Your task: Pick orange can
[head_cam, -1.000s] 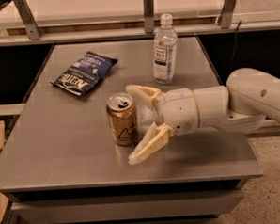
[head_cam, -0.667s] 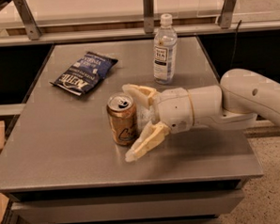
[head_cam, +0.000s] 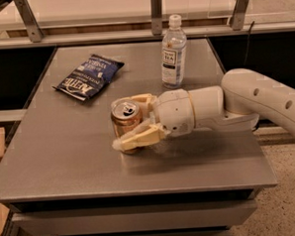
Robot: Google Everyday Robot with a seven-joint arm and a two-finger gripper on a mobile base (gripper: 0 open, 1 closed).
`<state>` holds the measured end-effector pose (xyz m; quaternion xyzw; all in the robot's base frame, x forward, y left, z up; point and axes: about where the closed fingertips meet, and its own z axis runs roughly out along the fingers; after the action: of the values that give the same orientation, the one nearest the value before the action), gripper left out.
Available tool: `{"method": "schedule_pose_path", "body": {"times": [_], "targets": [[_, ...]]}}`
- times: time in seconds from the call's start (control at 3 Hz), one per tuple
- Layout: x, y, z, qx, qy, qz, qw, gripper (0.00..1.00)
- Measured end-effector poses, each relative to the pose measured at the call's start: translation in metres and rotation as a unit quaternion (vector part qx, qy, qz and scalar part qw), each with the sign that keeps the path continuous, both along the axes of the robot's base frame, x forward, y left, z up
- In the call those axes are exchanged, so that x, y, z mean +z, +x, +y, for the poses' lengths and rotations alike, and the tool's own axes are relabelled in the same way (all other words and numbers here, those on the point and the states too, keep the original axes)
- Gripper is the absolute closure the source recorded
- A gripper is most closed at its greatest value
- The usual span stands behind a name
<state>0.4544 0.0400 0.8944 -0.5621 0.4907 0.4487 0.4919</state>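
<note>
The orange can (head_cam: 124, 122) stands upright on the grey table (head_cam: 65, 159), left of middle, its silver pull-tab top showing. My gripper (head_cam: 128, 122) reaches in from the right on a white arm (head_cam: 246, 102). Its cream fingers (head_cam: 136, 138) sit on both sides of the can, one across the can's lower front and one behind its top edge. The fingers are still closing around the can. The can still rests on the table.
A clear water bottle (head_cam: 174, 51) stands behind the gripper at the back of the table. A dark blue chip bag (head_cam: 88, 76) lies at the back left. A metal rail with posts (head_cam: 156, 13) runs behind the table.
The gripper has moved left and its fingers are closing in around the can, which has stayed in place.
</note>
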Motion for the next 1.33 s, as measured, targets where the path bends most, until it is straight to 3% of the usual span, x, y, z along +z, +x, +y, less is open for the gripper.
{"method": "schedule_pose_path", "body": {"times": [0.67, 1.0, 1.33], "targets": [[0.005, 0.001, 0.006, 0.008, -0.006, -0.002, 0.9999, 0.84], [0.006, -0.002, 0.002, 0.013, -0.012, -0.004, 0.9998, 1.0], [0.011, -0.005, -0.005, 0.012, -0.02, -0.006, 0.9997, 1.0]]}}
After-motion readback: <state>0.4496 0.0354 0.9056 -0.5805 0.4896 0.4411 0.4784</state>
